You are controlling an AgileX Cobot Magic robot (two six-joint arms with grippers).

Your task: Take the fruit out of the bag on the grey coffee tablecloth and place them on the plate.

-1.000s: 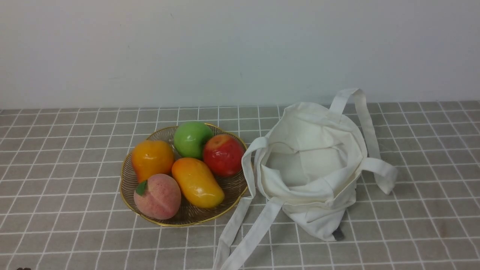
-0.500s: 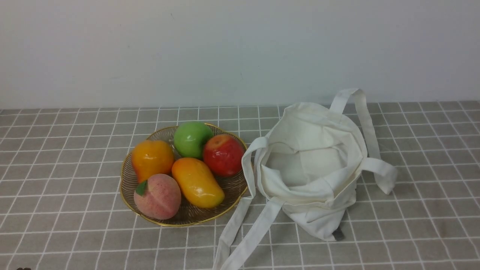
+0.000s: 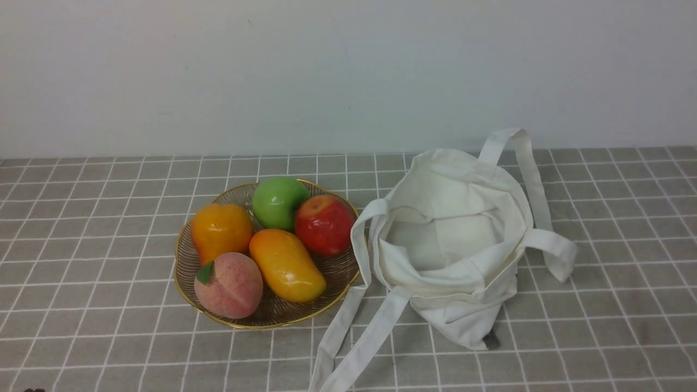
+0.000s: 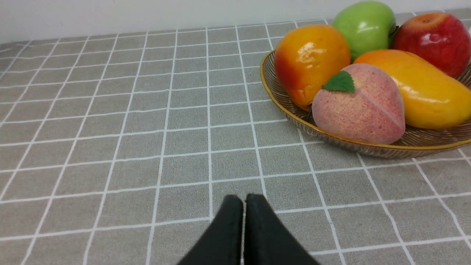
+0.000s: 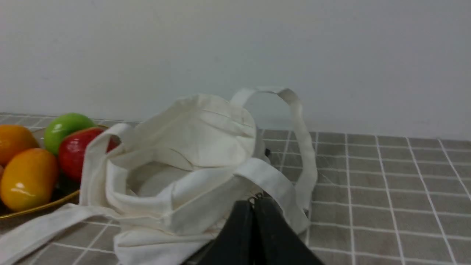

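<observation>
Now, the front view shows the mango (image 3: 287, 265) on the plate (image 3: 261, 326), beside the bag (image 3: 457, 239). Left wrist view: beyond the closed left gripper (image 4: 244, 200) lies the laden plate. Right wrist view: the bag slumps just past the closed right gripper (image 5: 254, 206), mango farther off.

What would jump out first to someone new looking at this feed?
Probably the cluster of glossy, brightly coloured fruit in the gold-rimmed wire plate, left of centre. Next, the floppy cream-white cloth bag just right of it, mouth gaping, straps sprawling over the grey, white-gridded tablecloth.
</observation>
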